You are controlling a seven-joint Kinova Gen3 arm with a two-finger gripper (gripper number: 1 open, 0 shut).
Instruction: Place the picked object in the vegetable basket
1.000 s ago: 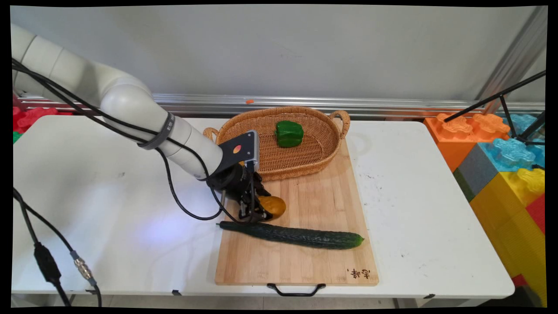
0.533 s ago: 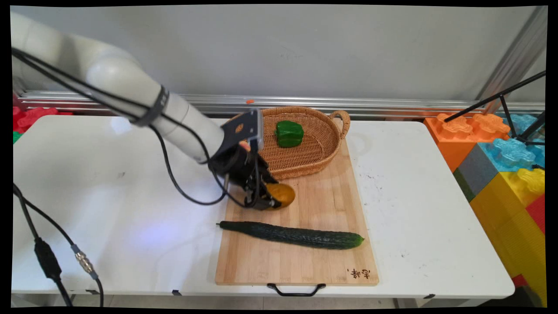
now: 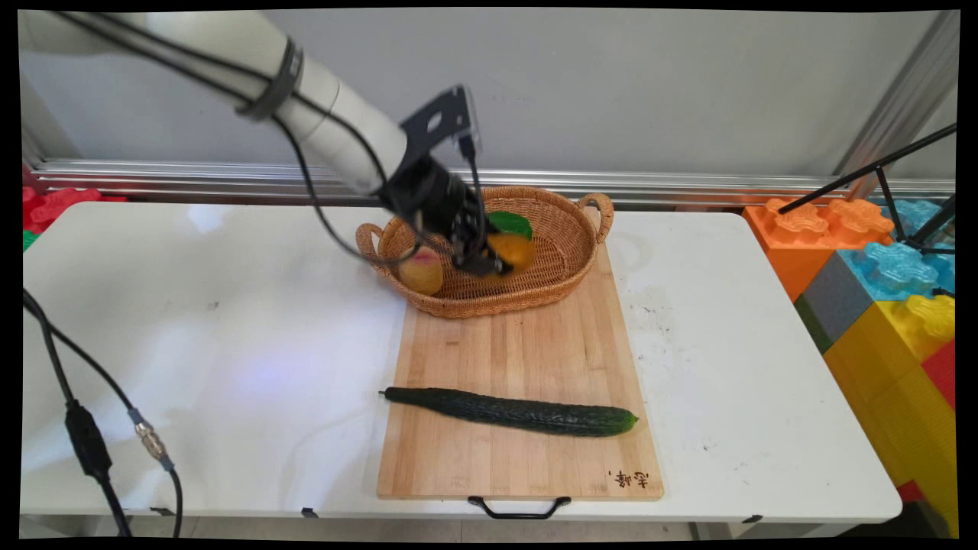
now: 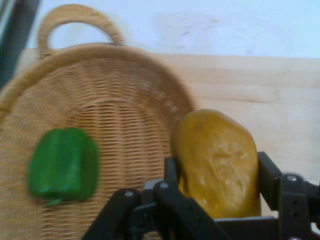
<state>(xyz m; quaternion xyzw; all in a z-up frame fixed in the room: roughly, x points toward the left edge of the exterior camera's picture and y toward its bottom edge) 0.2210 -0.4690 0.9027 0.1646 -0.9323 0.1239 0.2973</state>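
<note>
While the arm is raised above the wicker basket, a yellow-orange mango is clamped between the fingers of the gripper, just over the basket's middle; a green pepper is seen near the far rim, a peach-coloured fruit at the left end, a cucumber across the cutting board

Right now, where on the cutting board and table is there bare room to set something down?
The cutting board is bare between the basket and the cucumber, with a narrower strip in front of the cucumber. The table is bare either side. The basket is crowded: green pepper, a peach-coloured fruit, and the gripper holding a yellow fruit.
</note>
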